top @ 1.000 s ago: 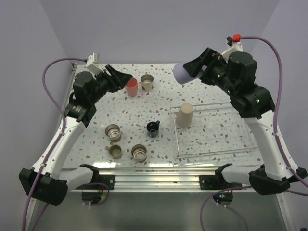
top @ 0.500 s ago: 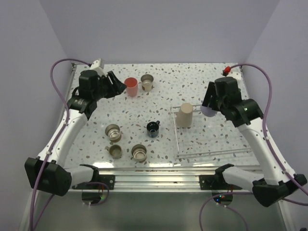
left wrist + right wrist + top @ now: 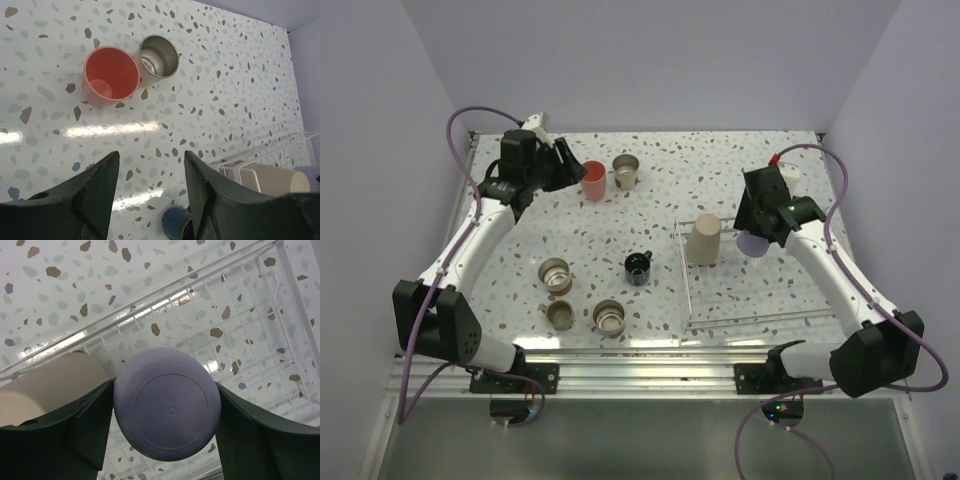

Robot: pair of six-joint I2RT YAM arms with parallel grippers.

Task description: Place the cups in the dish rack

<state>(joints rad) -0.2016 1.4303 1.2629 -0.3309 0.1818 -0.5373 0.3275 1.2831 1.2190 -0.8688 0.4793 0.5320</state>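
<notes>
Two of the eight cups are at the dish rack (image 3: 770, 318), which is set toward 4 o'clock on the table (image 3: 740, 165). The beige cup (image 3: 703, 240) is stood in the rack's 10 o'clock corner, and the lavender cup (image 3: 167, 410) is clamped between the jaws of the right gripper (image 3: 756, 236), which are closed only as far as its sides allow, just to 3 o'clock of the beige one. The step in hand is judged to be the setting-down of that cup. It is best lowered straight, kept off the beige cup's side so that neither is tipped, and released only once it is borne by the wires. The left gripper (image 3: 151, 157) is held part open and empty, with the coral cup (image 3: 110, 75) at its 11 o'clock and a steel cup (image 3: 158, 55) right beside that cup. The lavender cup's flat base and the wire grid under it are shown only by the right wrist view, though its height above the wires cannot be told there. The three other steel cups (image 3: 560, 314) near 7 o'clock are shown only from overhead.
</notes>
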